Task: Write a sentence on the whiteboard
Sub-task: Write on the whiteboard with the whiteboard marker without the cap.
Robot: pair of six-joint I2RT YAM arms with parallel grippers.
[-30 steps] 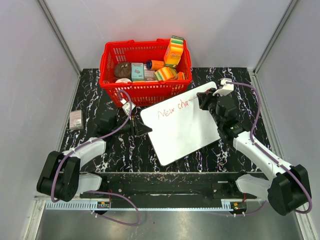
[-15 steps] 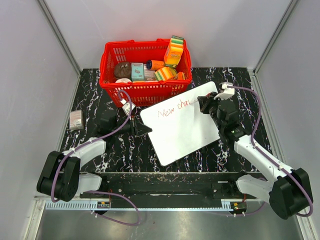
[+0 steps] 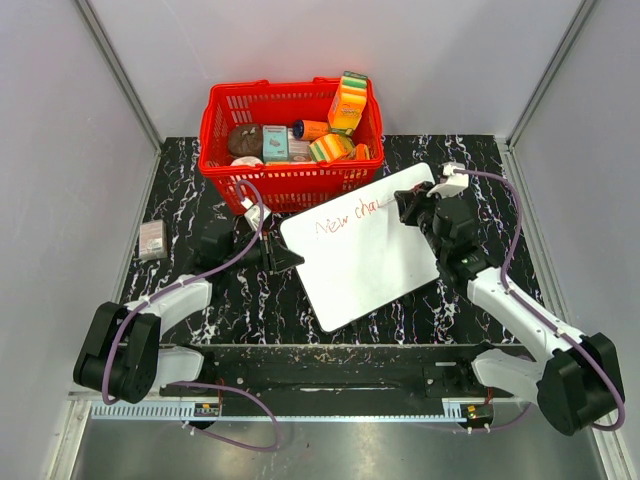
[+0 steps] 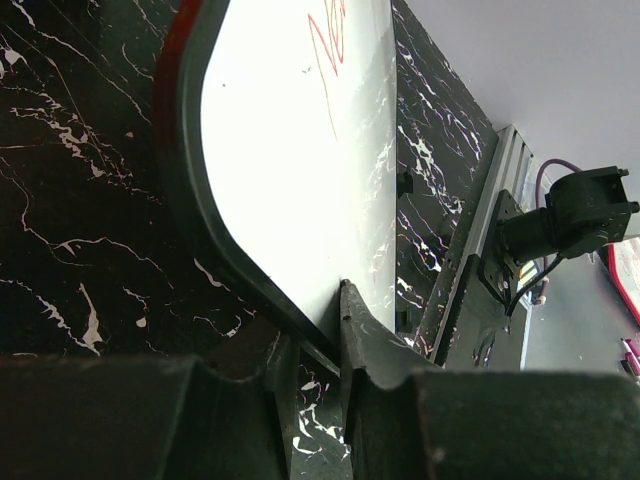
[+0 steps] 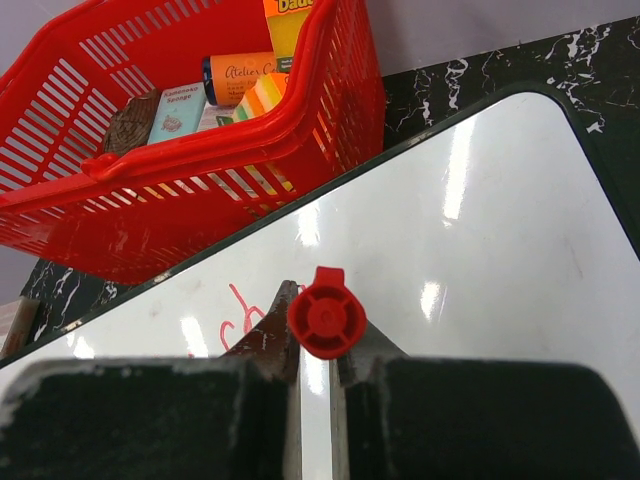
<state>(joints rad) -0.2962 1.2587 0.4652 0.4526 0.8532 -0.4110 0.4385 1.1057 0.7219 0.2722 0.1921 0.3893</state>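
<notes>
While the whiteboard [image 3: 360, 255] lay tilted across the middle of the top view, held up over the black marble table [image 3: 190, 290], its upper edge sat just below the red basket [image 3: 290, 178] full of colourful packs. So that's where the board was: dead centre, between the two arms.

The left gripper [image 3: 285, 258] came in from the left of the frame and had the board's left corner pinched between its fingers. The left wrist view showed it better: both fingers [image 4: 360, 340] clamped on the dark rim of the board [image 4: 290, 130], one on each face.

The right gripper [image 3: 405, 205] was over the upper right part of the board, right at the end of the sentence [image 3: 345, 218]. The red writing read something like "New cha" so far, slanting up toward the right. In the right wrist view the jaws were pressed together around a red marker [image 5: 325, 312], with its round end facing the camera and a few red strokes [image 5: 235, 315] showing just to its left. Couldn't tell if the tip was actually touching the board.

A small box [image 3: 152, 240] sat at the table's left edge, well apart from everything else.
</notes>
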